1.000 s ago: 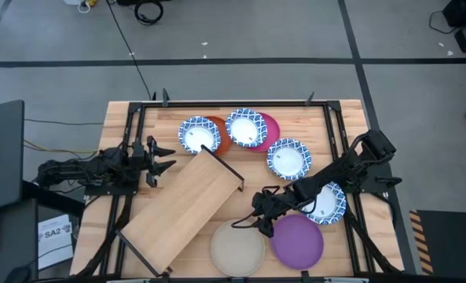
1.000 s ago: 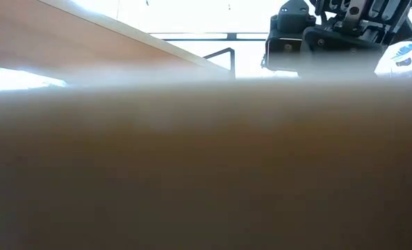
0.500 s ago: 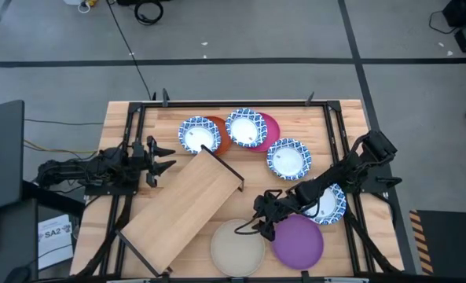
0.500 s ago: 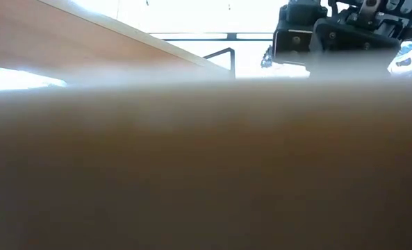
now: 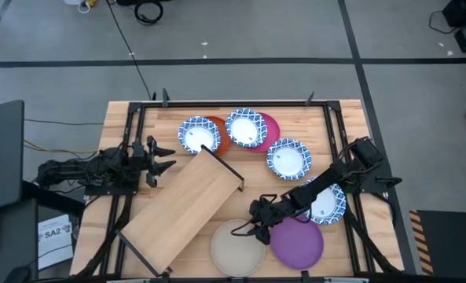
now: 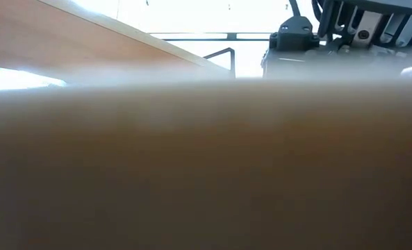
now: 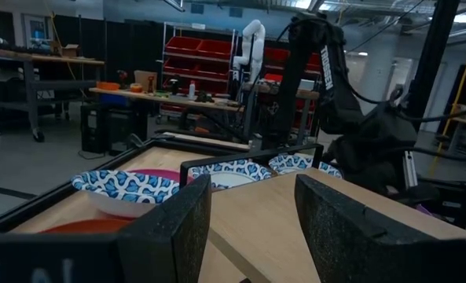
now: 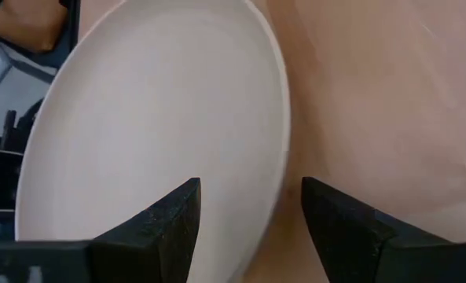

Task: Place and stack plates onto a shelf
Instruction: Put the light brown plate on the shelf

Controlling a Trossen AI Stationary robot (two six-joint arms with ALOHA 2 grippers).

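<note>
The beige plate (image 5: 236,248) lies flat on the table near the front edge; it also shows in the right wrist view (image 8: 138,149). My right gripper (image 5: 256,224) (image 8: 250,200) is open and low over the plate's far right rim, one finger over the plate and one over the table. The purple plate (image 5: 298,240) lies beside it. Blue-and-white plates (image 5: 199,134) (image 5: 247,127) (image 5: 289,159) (image 5: 327,203) lie farther back, two of them on the orange plate (image 5: 221,141) and the magenta plate (image 5: 270,126). The shelf (image 5: 184,203) stands slantwise at the centre. My left gripper (image 5: 166,157) waits open at its far left end. My right gripper stands with its open fingers on either side of the beige plate's far right rim (image 8: 284,157), coming slanting from above and from the table's right. Whether a finger touches the rim, I cannot tell. The plate lies flat on the table.
The shelf's black leg frame (image 5: 231,174) stands close to my right gripper's far side. The right arm reaches across the blue-and-white plate at the right. In the low view a blurred beige surface (image 6: 206,167) close to the camera hides most of the table.
My right gripper has gone a little toward the table's near edge and the beige plate's rim, staying open. The plates and the shelf have kept still.
</note>
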